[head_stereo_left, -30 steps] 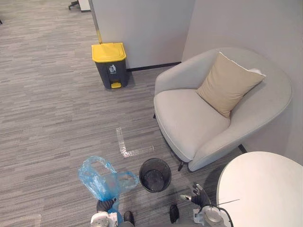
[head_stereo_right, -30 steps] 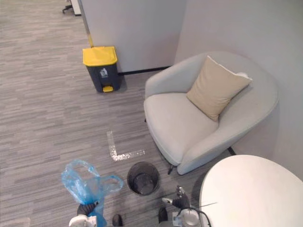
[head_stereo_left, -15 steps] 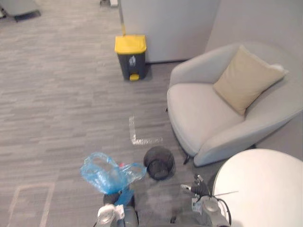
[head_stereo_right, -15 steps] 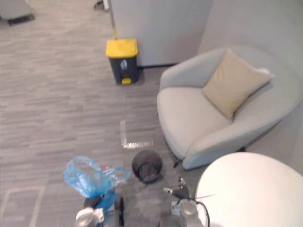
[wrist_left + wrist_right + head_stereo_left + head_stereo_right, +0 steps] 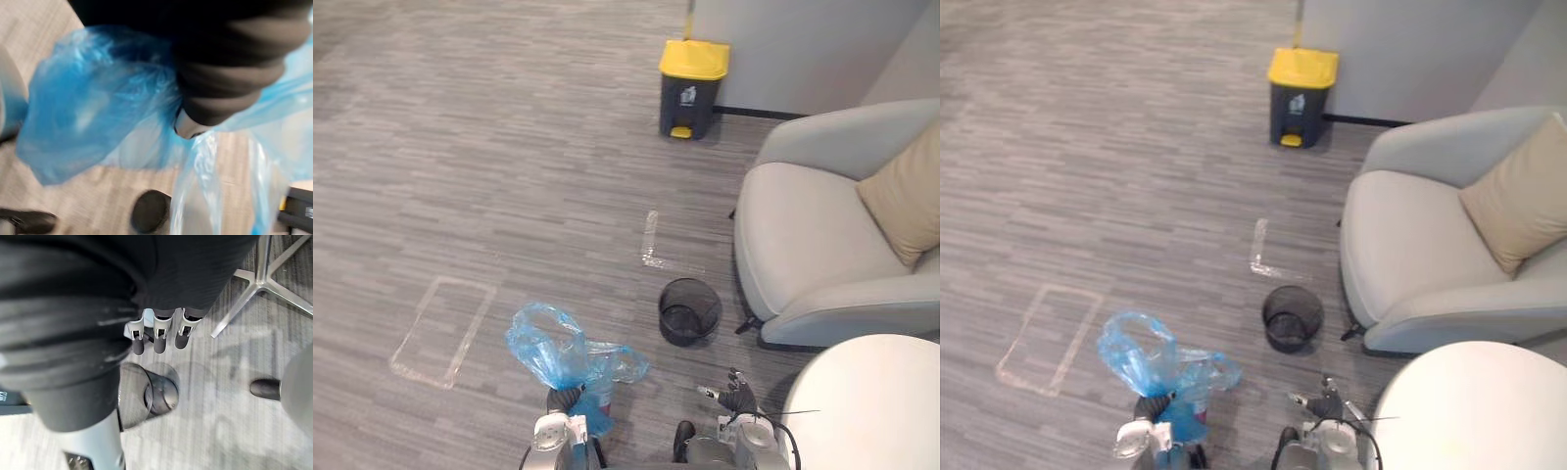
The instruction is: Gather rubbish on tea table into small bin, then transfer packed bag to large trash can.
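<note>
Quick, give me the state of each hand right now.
Left hand: shut on the blue bag, gripping its bunched plastic.
Right hand: open, fingers relaxed, holding nothing.

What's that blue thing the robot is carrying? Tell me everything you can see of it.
It is a thin, see-through blue plastic bag, crinkled and puffed out, with an open loop at its far end. Its near end bunches at the left robot hand, which carries it over the grey carpet. It sits left of the small black mesh bin, apart from it.
</note>
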Controlling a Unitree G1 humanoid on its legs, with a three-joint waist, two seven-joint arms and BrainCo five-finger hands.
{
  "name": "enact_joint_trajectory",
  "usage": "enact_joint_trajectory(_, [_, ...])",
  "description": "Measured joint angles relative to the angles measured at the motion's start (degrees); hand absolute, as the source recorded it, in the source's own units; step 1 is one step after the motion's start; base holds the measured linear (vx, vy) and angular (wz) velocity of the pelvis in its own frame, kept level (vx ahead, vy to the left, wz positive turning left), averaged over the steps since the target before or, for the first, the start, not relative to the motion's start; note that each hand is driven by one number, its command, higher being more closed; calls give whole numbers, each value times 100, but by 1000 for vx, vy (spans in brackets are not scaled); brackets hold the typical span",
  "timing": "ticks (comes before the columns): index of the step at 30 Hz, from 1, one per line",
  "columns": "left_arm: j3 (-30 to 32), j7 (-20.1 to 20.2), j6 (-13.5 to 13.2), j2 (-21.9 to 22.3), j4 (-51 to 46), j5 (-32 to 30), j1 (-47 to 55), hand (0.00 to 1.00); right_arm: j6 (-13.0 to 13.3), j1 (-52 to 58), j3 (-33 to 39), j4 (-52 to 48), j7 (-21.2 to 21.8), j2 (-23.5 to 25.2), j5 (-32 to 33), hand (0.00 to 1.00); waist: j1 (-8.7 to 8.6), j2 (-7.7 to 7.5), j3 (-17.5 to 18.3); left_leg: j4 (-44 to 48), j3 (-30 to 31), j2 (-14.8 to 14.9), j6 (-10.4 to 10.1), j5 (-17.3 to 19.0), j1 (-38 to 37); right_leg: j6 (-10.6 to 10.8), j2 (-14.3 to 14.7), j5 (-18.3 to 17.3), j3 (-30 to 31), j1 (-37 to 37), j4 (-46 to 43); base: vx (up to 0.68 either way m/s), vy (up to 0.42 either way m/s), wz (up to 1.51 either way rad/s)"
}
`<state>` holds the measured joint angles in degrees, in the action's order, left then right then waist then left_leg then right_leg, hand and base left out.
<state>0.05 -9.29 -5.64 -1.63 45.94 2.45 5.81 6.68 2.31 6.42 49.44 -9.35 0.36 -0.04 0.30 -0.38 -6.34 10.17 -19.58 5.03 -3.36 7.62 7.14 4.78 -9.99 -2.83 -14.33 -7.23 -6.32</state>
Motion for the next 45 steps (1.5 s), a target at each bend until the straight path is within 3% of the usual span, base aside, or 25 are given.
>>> enact_joint_trajectory(3, [23, -6, -3, -96, 2, 0, 58, 100, -48, -30, 20, 324, -20, -47, -3, 0, 14, 34, -12, 232, 125, -159, 145, 276, 5, 140, -146, -40, -9, 157, 19, 39, 171, 14])
enact_joint_trajectory(6, [70, -8, -1, -110, 5, 0, 119, 100, -83, -30, 79, 429, -22, -38, -5, 0, 13, -75, -68, 583, 299, -415, 280, 670, 96, 434, -497, -659, -6, -2, -759, 112, 159, 37])
enact_joint_trajectory(8, [32, -33, 10, -105, 20, 0, 148, 100, -81, 43, 235, 378, -22, -45, -2, 0, -52, -169, -101, 878, 637, -537, 400, 987, 55, 282, -756, -689, 444, -559, -2572, 223, 131, 66])
enact_joint_trajectory(10, [37, -46, 17, -153, 17, 1, 158, 100, -59, 34, 269, 307, -26, -36, -2, 0, -94, -140, -166, 908, 856, -485, 468, 1068, -143, 198, -565, -645, 986, -1096, -3684, 262, 83, 64])
enact_joint_trajectory(11, [69, -52, 47, -282, 17, 0, 160, 100, -59, 43, 278, 318, -23, -5, 0, 0, -80, -209, -193, 884, 1074, -346, 441, 1211, -425, 162, -111, -1068, 1137, -1284, -3989, 357, -26, 72])
enact_joint_trajectory(13, [75, -50, 51, -341, 17, 0, 130, 100, -51, 64, 300, 312, -28, 11, 0, 0, -104, -241, -205, 832, 1188, -305, 418, 1339, -657, 104, 109, -1184, 1039, -1471, -3881, 447, -78, 54])
enact_joint_trajectory(16, [77, -45, 95, -268, 32, -2, -47, 100, -42, 5, 383, 309, -28, -48, 5, 0, -112, -187, -238, 301, 1253, -276, 343, 1407, -1294, -218, 443, -905, 607, -1941, -2730, 556, -98, 31])
enact_joint_trajectory(17, [67, -35, 91, -268, 47, -3, -55, 100, -34, 29, 411, 308, -21, -36, 17, 0, -155, -190, -227, 84, 1339, -297, 197, 1449, -1585, -502, 638, -260, 656, -1929, -2062, 615, -107, 44])
enact_joint_trajectory(18, [81, -27, 104, -131, 140, -3, -142, 100, -14, -50, 474, 250, -20, -61, -1, 0, -227, 44, -218, 125, 1508, -105, -26, 1414, -1733, -721, 688, -338, 478, -1843, -2311, 614, -100, 43])
enact_joint_trajectory(19, [80, -13, 95, -93, 139, -4, -152, 100, -27, -70, 484, 234, -20, -65, 0, 0, -217, 86, -201, 185, 1526, -46, -164, 1328, -1721, -788, 684, -424, 449, -1835, -2390, 623, -115, 41])
enact_joint_trajectory(20, [78, 51, 96, 40, 138, -5, -213, 100, -48, -75, 511, 167, -16, -58, -2, 0, -211, 127, -217, 421, 1550, -52, -310, 1051, -1683, -832, 599, -627, 357, -1727, -2531, 613, -143, 41])
enact_joint_trajectory(22, [80, 73, 97, 222, 119, -5, -206, 100, -70, 15, 499, 82, -9, -68, -2, 0, -281, 191, -212, 1373, 1533, 0, -275, 501, -1424, -863, 600, -758, 172, -1229, -2359, 611, -160, 42])
enact_joint_trajectory(23, [83, 78, 94, 294, 28, -5, -165, 100, -73, 77, 386, 60, -15, -36, 2, 0, -267, 185, -228, 2736, 1501, 166, -392, -266, -963, -866, 690, -771, 148, -579, -1840, 582, -115, 10])
enact_joint_trajectory(24, [114, 109, 88, 320, -58, -4, -101, 100, -74, 89, 346, 50, -22, 11, 4, 0, -196, 177, -233, 3805, 1282, 421, -294, -6, -493, -912, 818, -800, 254, -98, -1415, 570, -86, -3])
enact_joint_trajectory(26, [210, 146, 93, 339, -157, -2, -125, 100, -83, 16, 352, 61, -40, 95, 12, 0, -43, 130, -254, 4502, 1005, 621, -105, 504, 176, -943, 909, -821, 458, 419, -953, 497, 1, -35])
enact_joint_trajectory(28, [286, 185, 92, 342, -248, -2, -132, 100, -101, -60, 353, 59, -44, 165, 15, 0, 50, 48, -304, 4340, 831, 636, 91, 799, 683, -943, 878, -821, 677, 759, -671, 431, 89, -56])
enact_joint_trajectory(30, [349, 182, 94, 357, -250, -4, -139, 100, -120, -146, 387, 47, -67, 242, 14, 0, 130, 8, -337, 3487, 796, 589, 26, 961, 1055, -929, 760, -829, 913, 988, -632, 437, 194, -85])
enact_joint_trajectory(32, [338, 173, 80, 464, -304, -6, -115, 100, -114, -95, 467, -132, -80, 265, 14, 0, 269, 97, -267, 1329, 1518, 322, -224, 414, 1144, -398, 581, -1234, 1488, 1175, -686, 377, 309, -114])
enact_joint_trajectory(33, [311, 171, 80, 471, -274, -8, -113, 100, -113, -106, 463, -105, -80, 210, 14, 0, 299, 126, -261, 1275, 1562, 349, -418, -113, 1139, -282, 577, -1353, 1619, 1175, -709, 362, 369, -88])
enact_joint_trajectory(34, [347, 156, 108, 374, -117, -8, -167, 100, -165, -138, 407, -31, -69, 316, 13, 0, 245, -64, -219, 1431, 1345, 172, -287, 106, 1065, -141, 312, -1538, 1876, 1205, -794, 348, 340, -63])
enact_joint_trajectory(37, [347, 148, 103, 349, -109, -8, -281, 100, -176, -64, 376, -32, -62, 319, 7, 0, 235, -204, -169, 1624, 938, 90, -122, 569, 844, -116, 179, -1424, 2362, 844, -1598, 369, 301, -70])
enact_joint_trajectory(41, [202, 45, 135, 277, -114, 0, -77, 100, -200, 10, 394, -16, -60, 340, 0, 0, 155, -235, -164, 1132, 176, 112, 98, 888, -324, 876, 92, -652, 2323, -314, -4262, 392, 169, -81])
enact_joint_trajectory(42, [174, 39, 137, 242, -99, 0, -121, 100, -207, 11, 437, 78, -62, 317, 0, 0, 61, -210, -175, 820, 127, 133, 86, 898, -692, 476, 100, -921, 1873, -743, -4803, 429, 74, -29])
enact_joint_trajectory(43, [171, 36, 135, 231, -85, 0, -143, 100, -211, 11, 442, 100, -63, 317, -5, 0, 25, -196, -184, 730, 103, 152, 83, 897, -797, 400, 105, -971, 1707, -868, -4859, 382, 11, -28])
enact_joint_trajectory(45, [112, 35, 133, 111, 205, 3, -389, 100, -212, -119, 493, 161, -70, 292, -11, 0, -36, -135, -217, 265, -101, 300, 45, 872, -1418, -170, 252, -1317, 686, -1433, -4221, 422, -47, -35])
